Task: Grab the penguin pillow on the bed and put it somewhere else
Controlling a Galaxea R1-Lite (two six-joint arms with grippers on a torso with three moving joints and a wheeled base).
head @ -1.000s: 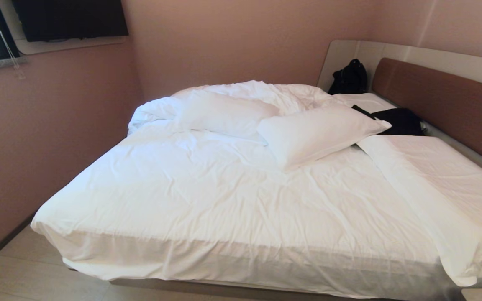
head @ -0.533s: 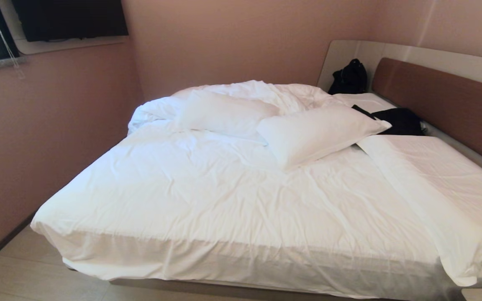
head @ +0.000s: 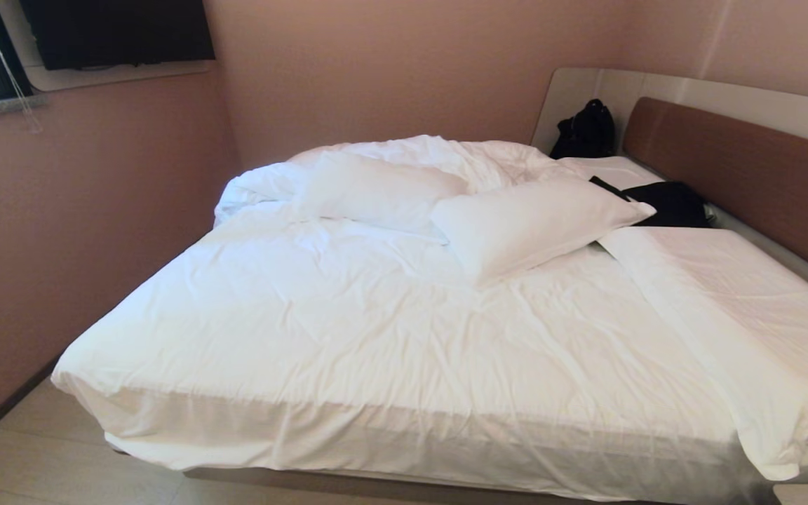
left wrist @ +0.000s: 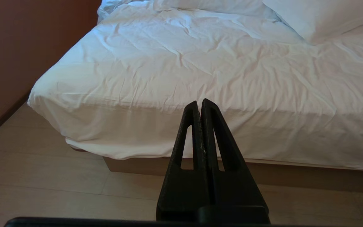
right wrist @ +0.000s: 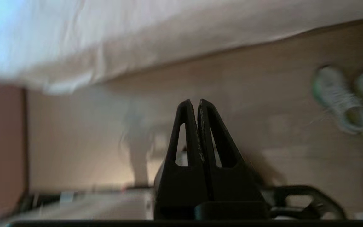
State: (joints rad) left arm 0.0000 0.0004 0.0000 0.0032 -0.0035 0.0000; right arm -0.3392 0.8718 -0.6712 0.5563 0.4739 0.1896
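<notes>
Two plain white pillows (head: 446,210) lie far on the bed (head: 376,337), unchanged from before, no penguin pillow visible anywhere; left gripper (left wrist: 199,104) and right gripper (right wrist: 194,104), fingers together, hang well above the floor, grasp not started

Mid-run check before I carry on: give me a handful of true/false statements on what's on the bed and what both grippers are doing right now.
1. Two plain white pillows lie on the bed. True.
2. The penguin pillow sits in the middle of the bed. False: no view shows a penguin pillow.
3. The left gripper is shut, pointing at the bed's near edge from over the floor. True.
4. The right gripper is clamped on a pillow. False: it is shut on nothing, with floor and a pair of pale shoes beyond it.
5. Dark clothing lies by the headboard, and a black bag sits in the corner. True.
</notes>
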